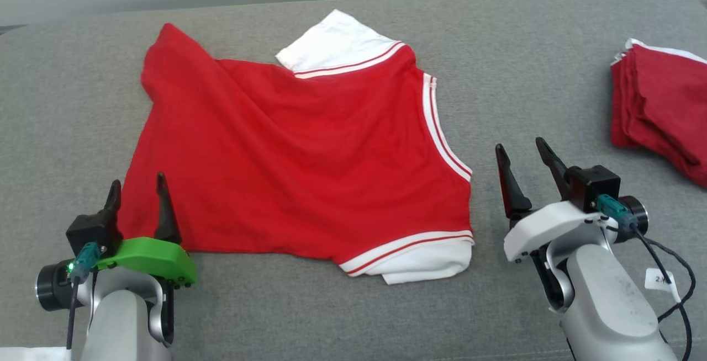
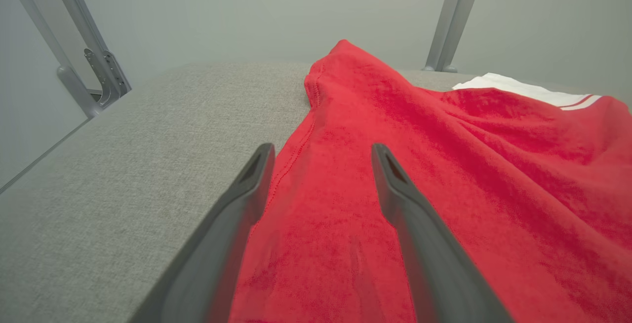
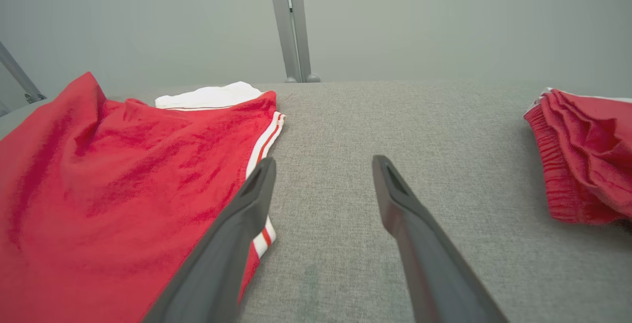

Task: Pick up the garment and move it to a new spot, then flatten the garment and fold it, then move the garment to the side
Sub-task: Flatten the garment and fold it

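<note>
Status: garment [image 1: 287, 157] is on the grey table [image 1: 552, 74], centre-left, spread out and red side up. Looks like the flatten step to me. Placement seems done, no fold made yet.

L claw [image 1: 138, 181]: fingers spread, nothing pinched. It sits at the garment's near-left corner. In the left wrist view one finger is over bare table and the other over red cloth, so it straddles the hem. Can't tell if the tips touch the fabric.

R claw [image 1: 520, 146]: also spread, empty. It's over bare table just beside the striped right edge, not on the cloth.

Not flat yet:
- far-left corner [image 1: 165, 35] is peaked up in a ridge, w/ creases running diagonally across the body
- white band at far edge [image 1: 331, 41] lies skewed
- near-right white cuff [image 1: 425, 259] is partly tucked under

Next move, imo: get a claw on each side edge and pull outward to take out the diagonal slack. Far-left peak first. R claw needs to shift left onto the striped hem. L is about lined up already. Pinch low and only the edge layers, since the cloth is thin and could bunch if dragged.

Stack of folded red pieces [image 1: 663, 107] is at far right, well apart. Prob the side spot for later, so keep the pull clear of it.
</note>
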